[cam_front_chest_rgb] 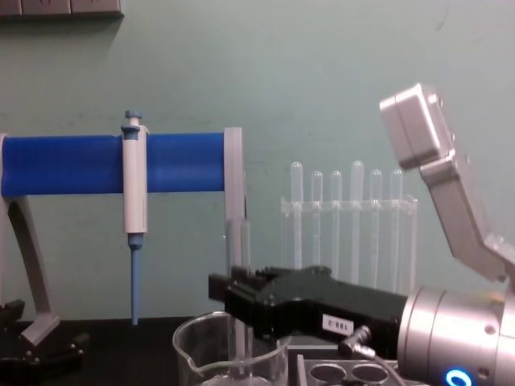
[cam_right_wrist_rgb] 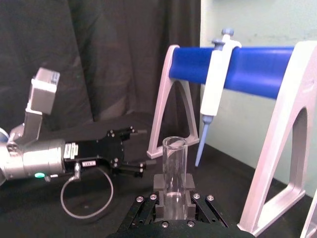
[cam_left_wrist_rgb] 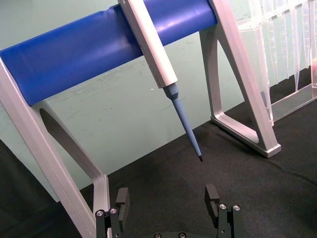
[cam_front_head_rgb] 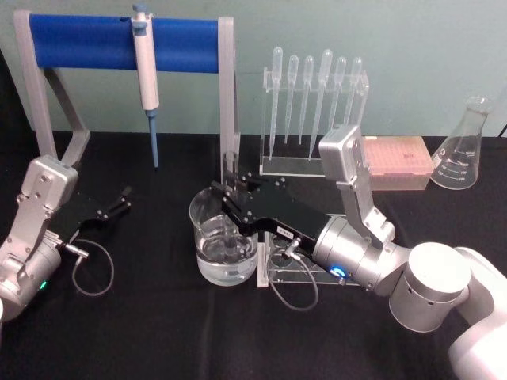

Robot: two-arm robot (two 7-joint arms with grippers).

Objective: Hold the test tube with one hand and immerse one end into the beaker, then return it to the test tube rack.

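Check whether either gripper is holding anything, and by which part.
The right gripper clamps the test tube on its shaft, a little below the open top. The left gripper holds nothing.

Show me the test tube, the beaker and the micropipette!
test tube [cam_right_wrist_rgb: 174, 158]: right wrist view, middle of the glass.
beaker [cam_front_head_rgb: 201, 237]: head view, left glass wall.
micropipette [cam_front_head_rgb: 146, 75]: head view, white body.

Right gripper [cam_front_chest_rgb: 233, 299], black with a white label, comes in from lower right on a silver wrist, clamped on the test tube [cam_front_chest_rgb: 239, 249], which stands upright at centre. Tube's lower part runs down inside the beaker [cam_front_chest_rgb: 193, 354] at bottom centre. Clear rack with round holes [cam_front_chest_rgb: 346, 371] is just right of the beaker, under the gripper. Micropipette [cam_front_chest_rgb: 133, 193] hangs on the blue bar [cam_front_chest_rgb: 64, 165], upper left. Pipettes [cam_front_chest_rgb: 356, 225] stand behind, centre right. Left gripper [cam_front_chest_rgb: 48, 350] sits low at the left edge.
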